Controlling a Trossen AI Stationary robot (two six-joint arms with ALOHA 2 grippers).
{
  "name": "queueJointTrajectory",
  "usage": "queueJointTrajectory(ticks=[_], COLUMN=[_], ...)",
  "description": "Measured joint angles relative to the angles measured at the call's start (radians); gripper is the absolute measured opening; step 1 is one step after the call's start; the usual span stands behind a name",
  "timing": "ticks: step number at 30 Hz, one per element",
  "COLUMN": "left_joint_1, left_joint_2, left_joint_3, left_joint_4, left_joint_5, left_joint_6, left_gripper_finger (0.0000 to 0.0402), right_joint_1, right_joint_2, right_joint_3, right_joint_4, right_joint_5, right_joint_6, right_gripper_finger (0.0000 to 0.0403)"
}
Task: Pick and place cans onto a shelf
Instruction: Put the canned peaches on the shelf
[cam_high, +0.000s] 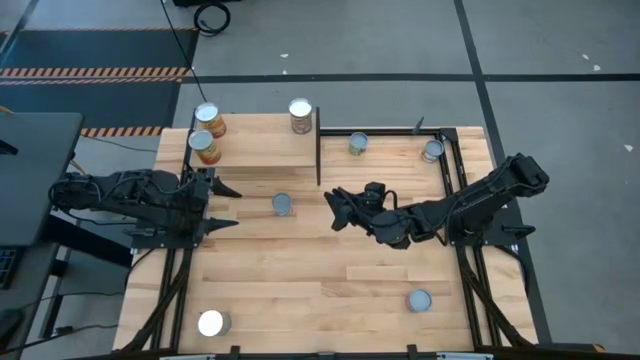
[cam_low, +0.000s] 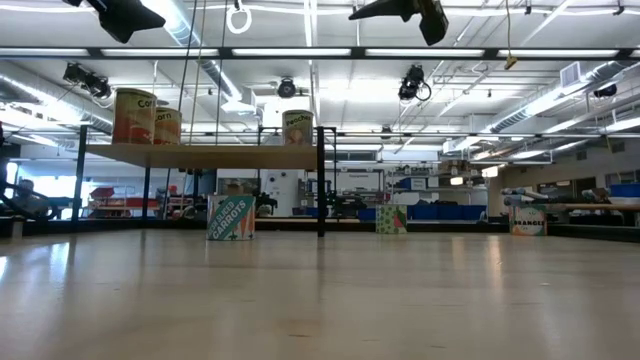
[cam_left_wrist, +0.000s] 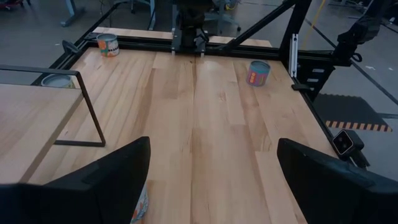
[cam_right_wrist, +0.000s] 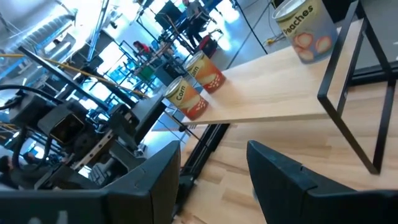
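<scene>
Desk (cam_high: 300, 270), front edge: two cans are being observed standing upright, well apart. The silver-topped can (cam_high: 212, 323) is sitting near the front left corner. The blue-labelled can (cam_high: 419, 300) is sitting toward the front right, near the black side rail (cam_high: 480, 290).

Mid-desk: the left hand (cam_high: 224, 206) is being held raised over the desk, just in front of the left end of the shelf (cam_high: 260, 150). Its fingers are being spread wide, with nothing between them. The right hand (cam_high: 337, 208) is being held raised near the middle of the desk, just in front of the shelf's right post. Its fingers are being parted to a narrower gap, and nothing is being carried. The carrots can (cam_high: 283, 204) is standing upright on the desk between the two hands and is being touched by neither. In the low view it is being shown below the level of the shelf board.

Shelf: it is occupying the back left of the desk, a light board raised on thin black legs. Three cans are being carried on it, all upright. At the left end the nearer orange can (cam_high: 203, 146) and the farther orange can (cam_high: 209, 120) are standing just beside each other. The peaches can (cam_high: 300, 115) is standing at the far right corner of the board, apart from that pair.

Back right: the green-labelled can (cam_high: 358, 143) is standing on the desk just beyond the shelf's right end. The pale-labelled can (cam_high: 432, 150) is standing farther right, beside the rail.
</scene>
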Motion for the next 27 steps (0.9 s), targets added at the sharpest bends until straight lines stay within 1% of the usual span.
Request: queueJointTrajectory(ticks=[7, 13, 17, 24, 27], left_joint_1=[0.000, 0.000, 0.000, 0.000, 0.000], left_joint_2=[0.000, 0.000, 0.000, 0.000, 0.000], left_joint_3=[0.000, 0.000, 0.000, 0.000, 0.000], left_joint_4=[0.000, 0.000, 0.000, 0.000, 0.000], left_joint_5=[0.000, 0.000, 0.000, 0.000, 0.000], left_joint_6=[0.000, 0.000, 0.000, 0.000, 0.000], left_gripper_finger=[0.0357, 0.0357, 0.0357, 0.0357, 0.0357], right_joint_1=[-0.003, -0.003, -0.004, -0.004, -0.012], right_joint_2=[0.000, -0.001, -0.001, -0.002, -0.002], right_joint_3=[0.000, 0.000, 0.000, 0.000, 0.000], right_joint_4=[0.000, 0.000, 0.000, 0.000, 0.004], right_joint_5=[-0.008, -0.063, -0.085, -0.126, -0.127], right_joint_6=[-0.034, -0.041, -0.074, -0.194, -0.370], right_gripper_finger=[0.0192, 0.0192, 0.0193, 0.0192, 0.0192])
